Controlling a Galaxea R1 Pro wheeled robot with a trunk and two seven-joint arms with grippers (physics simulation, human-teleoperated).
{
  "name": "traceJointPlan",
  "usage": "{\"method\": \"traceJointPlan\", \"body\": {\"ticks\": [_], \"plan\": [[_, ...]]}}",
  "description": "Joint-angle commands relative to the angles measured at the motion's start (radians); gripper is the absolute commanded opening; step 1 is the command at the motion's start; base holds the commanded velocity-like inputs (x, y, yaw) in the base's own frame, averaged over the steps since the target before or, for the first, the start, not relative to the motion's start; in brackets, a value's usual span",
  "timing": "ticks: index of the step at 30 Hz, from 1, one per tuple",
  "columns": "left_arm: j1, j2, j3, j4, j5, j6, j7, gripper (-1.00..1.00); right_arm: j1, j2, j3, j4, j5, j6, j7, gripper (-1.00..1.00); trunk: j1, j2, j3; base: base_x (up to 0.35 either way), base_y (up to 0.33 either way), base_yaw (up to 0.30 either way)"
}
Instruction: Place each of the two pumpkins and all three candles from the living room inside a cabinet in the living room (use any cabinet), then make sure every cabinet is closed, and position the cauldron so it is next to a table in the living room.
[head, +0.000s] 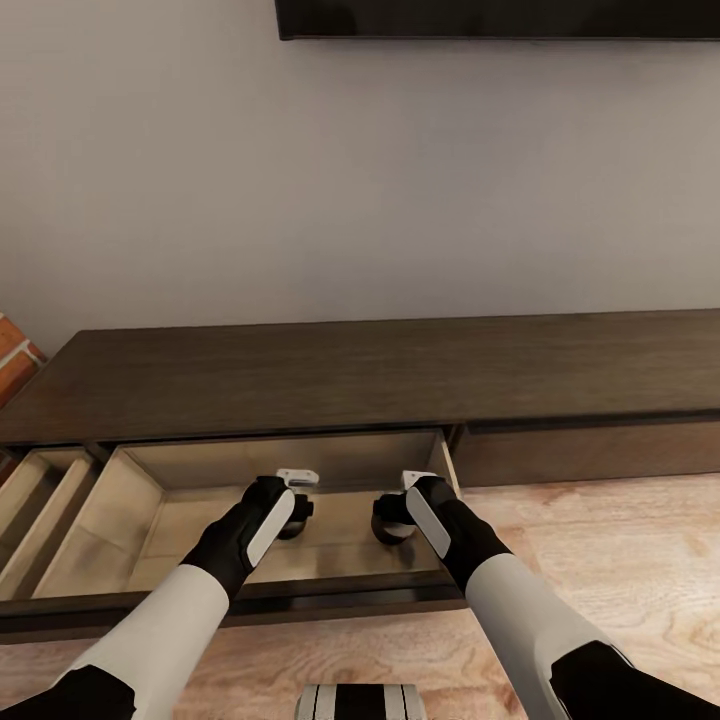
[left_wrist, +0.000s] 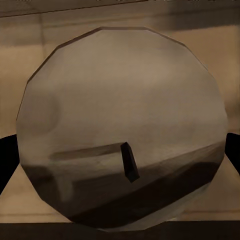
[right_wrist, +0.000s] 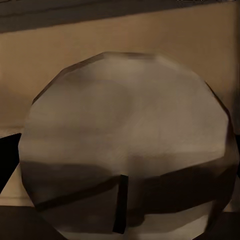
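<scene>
cabinet (head: 360, 375): dark matt wood | drawer (head: 120, 510): pale wood | candles (left_wrist: 120, 125): smooth, waxy

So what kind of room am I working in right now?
Most likely a living room: a long low dark wood cabinet with an open drawer stands against a plain wall, under a black wall-mounted screen's edge, on a light plank floor.

A candle (right_wrist: 127, 145) sits right in front of the right gripper, seen end-on as a round, faceted, beige-tan face. A short dark wick (right_wrist: 120, 210) stands out from that face. A black finger (right_wrist: 6, 155) shows at one edge of the candle and a dark sliver of the other finger at the opposite edge, so the candle lies between them. Beyond the candle is a pale tan drawer wall (right_wrist: 60, 55), with a darker brown band past it.
</scene>
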Motion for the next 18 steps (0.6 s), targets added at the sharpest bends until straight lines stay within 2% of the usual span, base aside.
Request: {"method": "traceJointPlan", "body": {"ticks": [1, 5, 14, 18], "plan": [[-0.001, 0.001, -0.003, -0.001, 0.01, 0.002, 0.01, -1.0, 0.0, 0.0, 0.002, -0.001, -0.01, 0.002, -0.009, -1.0, 0.0, 0.0, -0.001, 0.0, 0.0, 0.0], [-0.001, 0.001, -0.003, -0.001, 0.01, 0.002, 0.01, -1.0, 0.0, 0.0, 0.002, -0.001, -0.01, 0.002, -0.008, -1.0, 0.0, 0.0, -0.001, 0.0, 0.0, 0.0], [-0.001, 0.001, -0.004, -0.001, 0.01, 0.002, 0.01, -1.0, 0.0, 0.0, 0.002, -0.001, -0.01, 0.002, -0.009, -1.0, 0.004, -0.002, -0.036, 0.0, 0.0, 0.0], [-0.001, 0.001, -0.011, -0.001, 0.01, 0.002, 0.01, -1.0, 0.0, 0.0, 0.002, -0.001, -0.01, 0.002, -0.009, -1.0, 0.004, -0.002, -0.036, 0.0, 0.0, 0.0]]}}
